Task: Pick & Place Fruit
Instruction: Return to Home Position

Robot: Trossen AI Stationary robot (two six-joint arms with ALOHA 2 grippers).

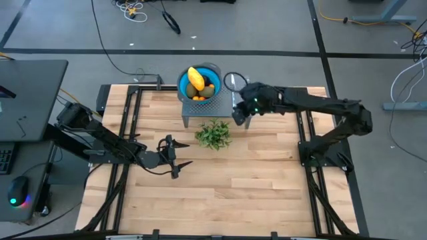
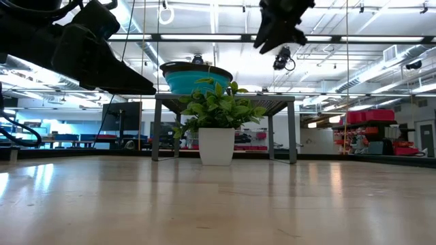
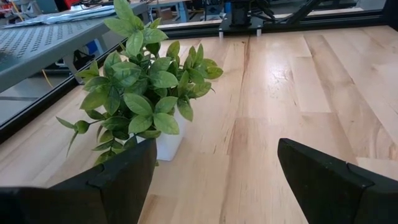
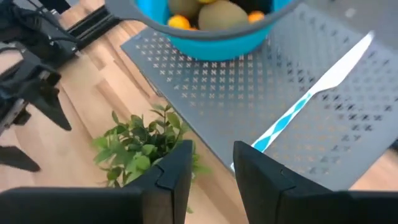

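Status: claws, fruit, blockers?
Left claw open, empty, over table. Right claw slightly open, empty, at shelf edge. Fruit in bowl on shelf, knife beside it. Plant before shelf, touching neither claw.

Both arms, the left arm (image 1: 100,143) and the right arm (image 1: 313,103), are built of matte black links: slim straight segments joined by thicker, blocky joint housings. The wrist housing of the right arm carries small green indicator lights (image 1: 255,109). The left hand (image 1: 179,159) and the right hand (image 1: 240,120) each bear two black, wedge-shaped fingers (image 3: 118,186) with flat inner faces and stepped upper edges.
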